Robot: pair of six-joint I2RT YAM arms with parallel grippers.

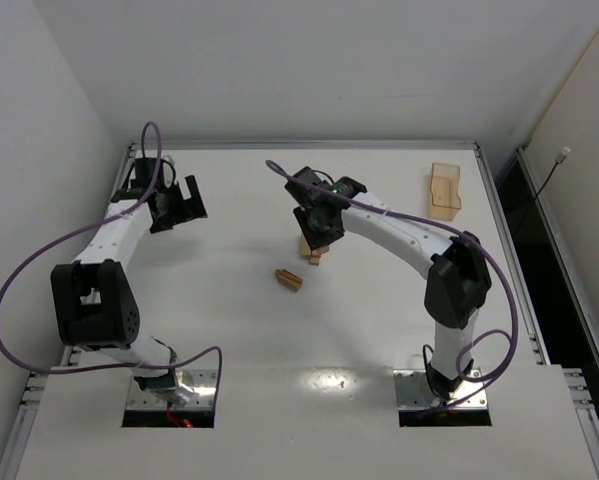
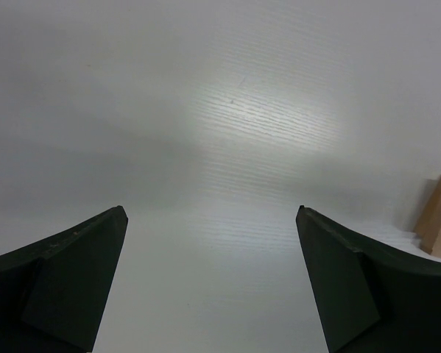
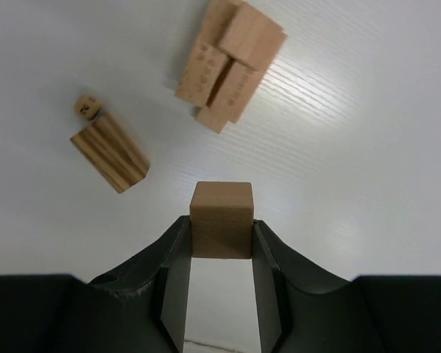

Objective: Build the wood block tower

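Right end effector [image 3: 221,229] is clamped on a small wooden cube [image 3: 220,206] near the partly built wood block tower [image 3: 231,62] mid-surface; a striped block [image 3: 110,151] is left unplaced. Left end effector [image 2: 213,220] is spread wide, empty.

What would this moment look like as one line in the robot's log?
right tool: shut on cube | left tool: open, holding nothing | block stack: apart from cube | striped block: loose beside stack
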